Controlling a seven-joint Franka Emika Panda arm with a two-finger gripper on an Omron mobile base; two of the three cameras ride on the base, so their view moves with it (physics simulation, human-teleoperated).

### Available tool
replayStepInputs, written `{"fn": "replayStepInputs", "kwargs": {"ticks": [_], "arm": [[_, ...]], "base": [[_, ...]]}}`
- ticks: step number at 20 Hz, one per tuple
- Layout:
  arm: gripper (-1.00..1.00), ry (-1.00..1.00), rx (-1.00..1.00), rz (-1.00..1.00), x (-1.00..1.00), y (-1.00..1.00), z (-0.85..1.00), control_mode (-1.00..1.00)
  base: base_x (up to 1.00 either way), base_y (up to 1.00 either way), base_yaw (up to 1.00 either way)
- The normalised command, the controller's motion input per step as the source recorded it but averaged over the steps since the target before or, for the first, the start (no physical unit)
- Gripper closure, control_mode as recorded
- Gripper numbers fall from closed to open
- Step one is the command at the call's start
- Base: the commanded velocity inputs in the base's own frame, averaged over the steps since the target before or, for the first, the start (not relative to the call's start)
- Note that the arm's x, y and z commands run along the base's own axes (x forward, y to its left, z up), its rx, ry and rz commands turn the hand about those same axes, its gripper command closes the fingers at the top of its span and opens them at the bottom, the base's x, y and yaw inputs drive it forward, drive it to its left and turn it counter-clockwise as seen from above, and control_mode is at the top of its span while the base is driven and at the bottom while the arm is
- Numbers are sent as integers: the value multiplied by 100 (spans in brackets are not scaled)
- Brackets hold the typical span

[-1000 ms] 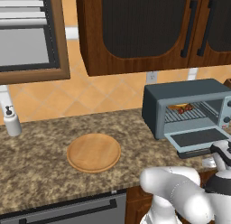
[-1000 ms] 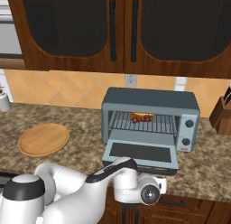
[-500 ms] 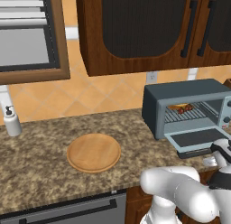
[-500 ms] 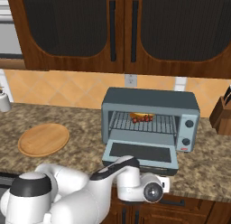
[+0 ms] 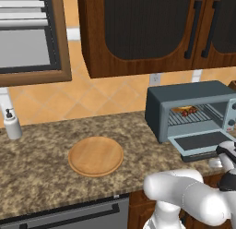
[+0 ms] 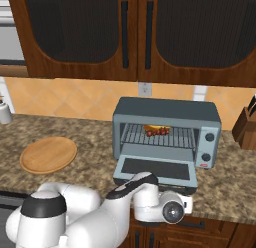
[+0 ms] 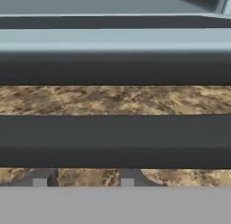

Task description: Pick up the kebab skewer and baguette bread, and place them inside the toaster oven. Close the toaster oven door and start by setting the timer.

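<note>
Granite counter [image 6: 225, 182] under dark wood cabinets [image 6: 135, 32], toaster oven [image 6: 167, 129] at centre of the right base view. Kebab skewer [image 6: 159, 132] and baguette bread [image 6: 156, 127] already sit on the wire rack [image 6: 160, 137] inside, loaf just behind the skewer. Toaster oven door [image 6: 157, 169] is folded down flat toward me, so I judge closing it is the step in hand.

Gripper [image 7: 83, 180] sits at the door's front edge, at 6 o'clock from the oven. In the hand view the handle bar [image 7: 115, 142] runs as a dark band straight across, just above the fingertips [image 7: 39, 179], with counter showing between bar and door frame. I see two fingertips standing apart, nothing between them; whether they're clamping the bar I cannot tell.

How I'd do it well:
- get both fingers around the bar near its middle, not an end, so the door doesn't twist
- lift along the hinge arc, up and toward 12 o'clock, no straight push
- keep the wrist rolling with the door
- then the knob panel [image 6: 209, 147] at 3 o'clock for the timer

Wooden plate [image 6: 48, 154] at 9 o'clock is well apart, no worry.
</note>
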Motion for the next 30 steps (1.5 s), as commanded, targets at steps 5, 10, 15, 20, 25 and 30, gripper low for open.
{"fn": "replayStepInputs", "kwargs": {"ticks": [5,10,15,20,25,30], "arm": [[-100,0,0,0,31,0,-4,-100],[-100,0,0,0,28,0,1,-100],[-100,0,0,0,17,0,33,-100],[-100,1,0,0,28,0,59,-100],[-100,2,0,0,31,0,63,-100],[-100,2,0,0,33,0,54,-100]], "base": [[0,0,0],[0,0,0],[0,0,0],[0,0,0],[0,0,0],[0,0,0]]}}
